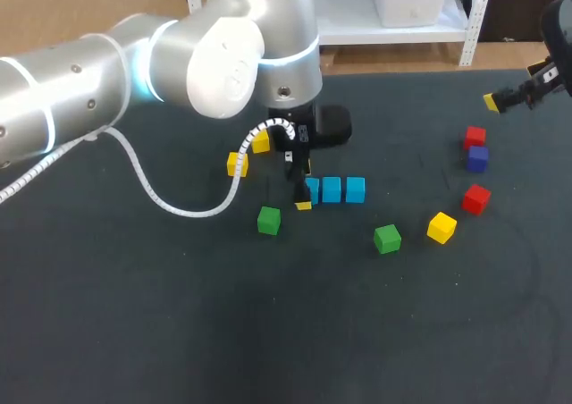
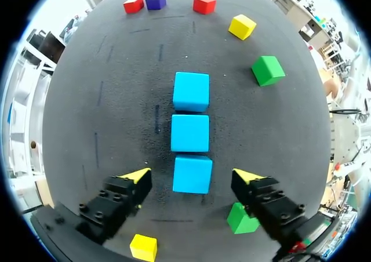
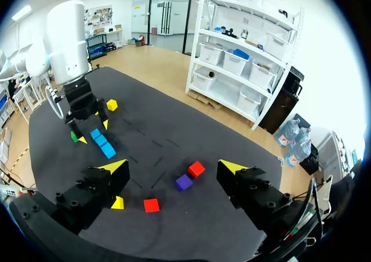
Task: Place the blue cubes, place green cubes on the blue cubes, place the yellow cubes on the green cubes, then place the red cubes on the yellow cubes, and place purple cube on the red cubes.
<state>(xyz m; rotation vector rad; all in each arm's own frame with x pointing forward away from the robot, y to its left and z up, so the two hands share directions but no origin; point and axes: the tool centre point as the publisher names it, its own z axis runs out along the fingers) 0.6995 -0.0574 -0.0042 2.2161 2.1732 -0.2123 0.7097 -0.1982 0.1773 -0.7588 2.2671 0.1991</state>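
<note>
Three light-blue plastic cubes (image 1: 332, 189) lie close together in a row at the centre of the dark table mat (image 1: 134, 315). The left gripper (image 2: 192, 177) hangs over the row's left end, fingers spread wide, with the end cube between them and untouched. The right gripper (image 3: 174, 167) hovers at the upper right, equally wide and empty. One green cube (image 1: 268, 220) sits lower left of the row, and a second green cube (image 1: 387, 238) lower right. Two yellow cubes (image 1: 237, 164) sit upper left of the row, and a third yellow cube (image 1: 441, 227) is at right. Two red cubes (image 1: 476, 197) flank the purple cube (image 1: 478, 157) at right.
</note>
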